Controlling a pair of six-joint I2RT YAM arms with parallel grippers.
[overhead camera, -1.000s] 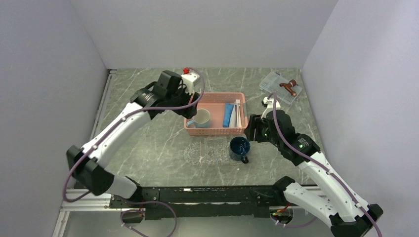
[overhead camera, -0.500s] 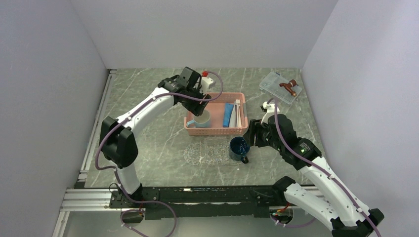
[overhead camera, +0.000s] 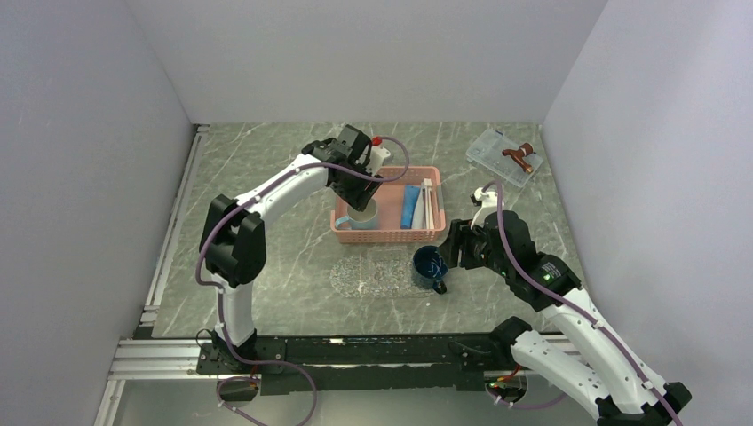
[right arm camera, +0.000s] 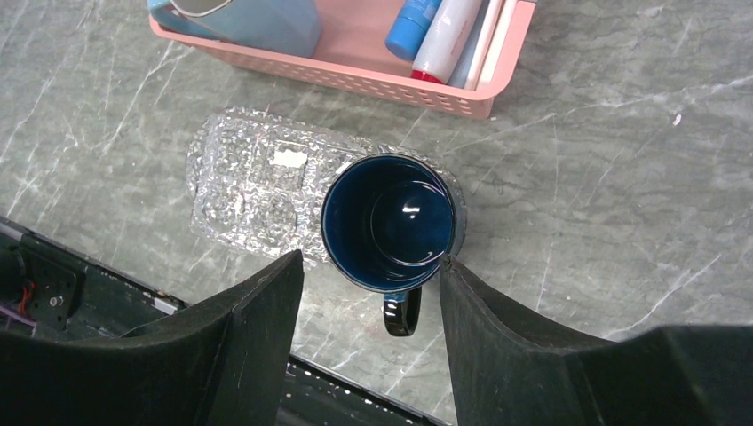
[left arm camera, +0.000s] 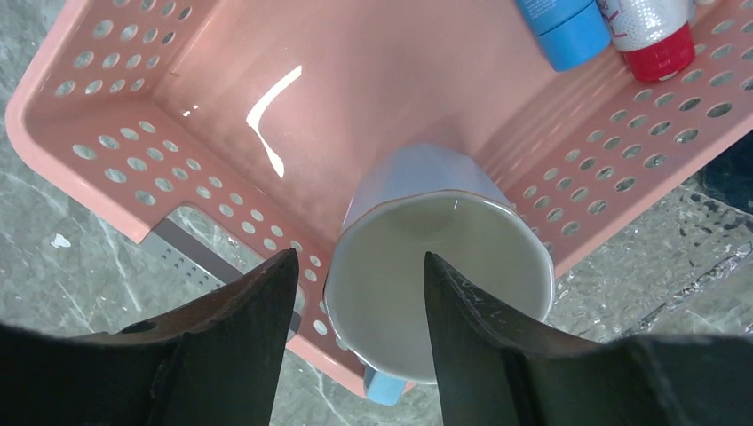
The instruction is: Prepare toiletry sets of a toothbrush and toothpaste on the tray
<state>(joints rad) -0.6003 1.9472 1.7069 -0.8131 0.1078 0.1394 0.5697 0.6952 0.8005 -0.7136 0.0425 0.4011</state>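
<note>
The pink basket (overhead camera: 388, 206) holds a blue toothpaste tube (overhead camera: 410, 206), whitish toothbrushes (overhead camera: 429, 204) and a light blue mug (overhead camera: 362, 214). My left gripper (overhead camera: 360, 191) is open and empty, straight above that mug (left arm camera: 439, 284), its fingers (left arm camera: 249, 328) straddling the mug's rim and the basket wall. The clear tray (overhead camera: 368, 275) lies in front of the basket. A dark blue mug (overhead camera: 431, 264) stands on its right end. My right gripper (overhead camera: 455, 244) is open and empty above the dark mug (right arm camera: 389, 222). The right wrist view shows the tray (right arm camera: 253, 191), toothpaste (right arm camera: 413, 18) and toothbrushes (right arm camera: 490, 40).
A white tube with a red cap (right arm camera: 448, 40) lies between the blue tube and the toothbrushes. A small clear box (overhead camera: 499, 158) with a brown object on it sits at the back right. Grey walls close in the marbled table on three sides.
My left arm has come down over the light blue mug. My right gripper has drifted slightly nearer, staying beside the dark mug.
</note>
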